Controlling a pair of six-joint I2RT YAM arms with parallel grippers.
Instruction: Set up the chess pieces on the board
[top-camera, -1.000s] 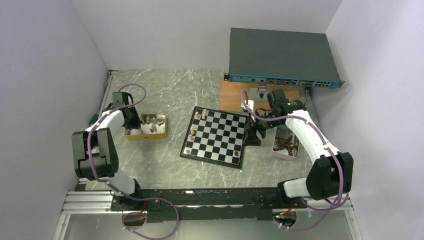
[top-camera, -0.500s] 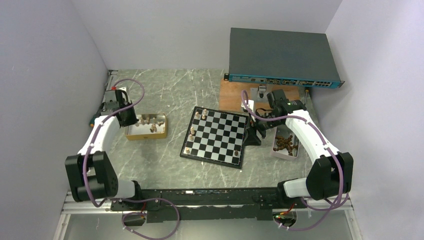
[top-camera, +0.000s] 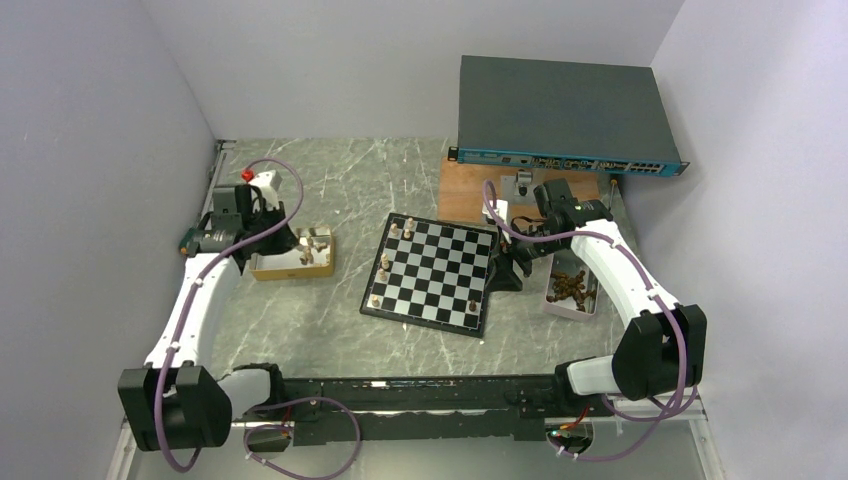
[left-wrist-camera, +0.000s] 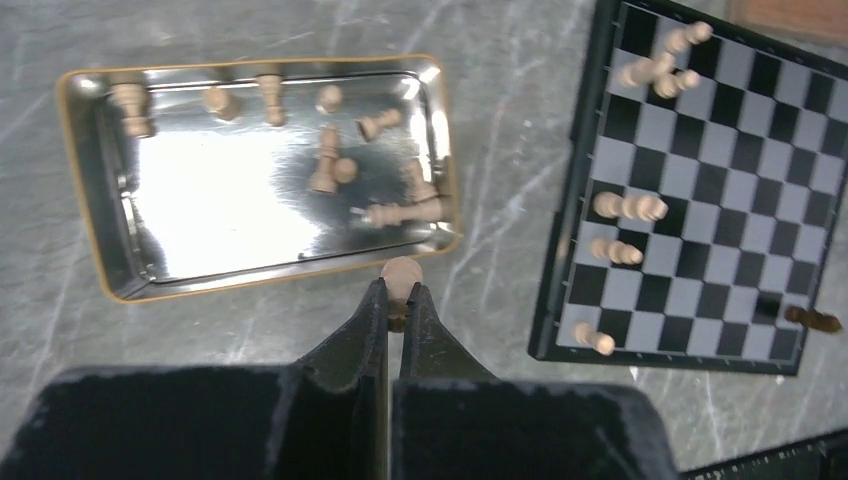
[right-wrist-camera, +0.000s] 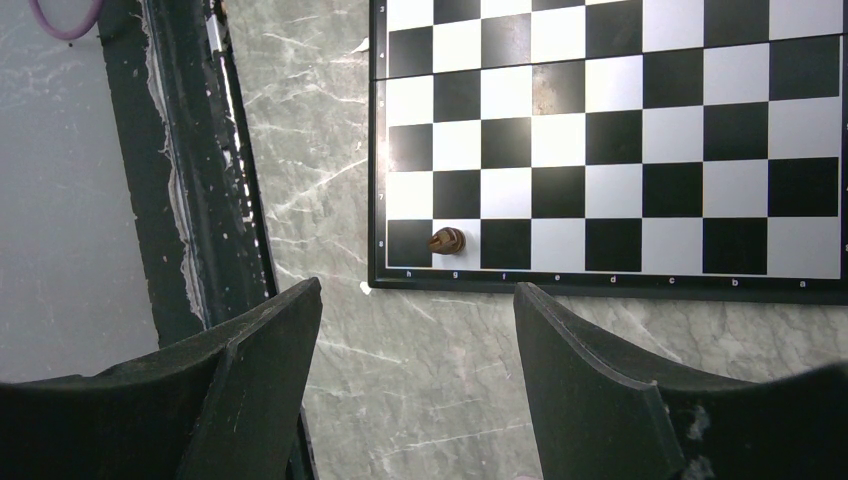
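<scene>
The board (top-camera: 430, 272) lies mid-table with several light tan pieces (top-camera: 385, 262) along its left side and one dark piece (top-camera: 472, 305) near its front right corner. My left gripper (top-camera: 288, 243) hangs over the metal tray (top-camera: 268, 270) of light pieces. In the left wrist view it (left-wrist-camera: 398, 295) is shut on a light tan piece (left-wrist-camera: 402, 274), just past the tray's rim (left-wrist-camera: 100, 200); the board (left-wrist-camera: 700, 180) is to the right. My right gripper (top-camera: 505, 268) is by the board's right edge, open and empty (right-wrist-camera: 418, 290). The dark piece (right-wrist-camera: 446, 240) stands on the board's (right-wrist-camera: 600, 150) edge row.
A pale pink tray (top-camera: 552, 300) of dark pieces lies right of the board under the right arm. A brown wooden plank (top-camera: 465, 195) and a dark network switch (top-camera: 565, 115) are at the back right. Grey walls close in both sides. A metal rail (top-camera: 400, 395) runs along the near edge.
My left arm has stretched out and its gripper has shifted from the tray's left end towards its right side, higher up. The right arm has not moved.
</scene>
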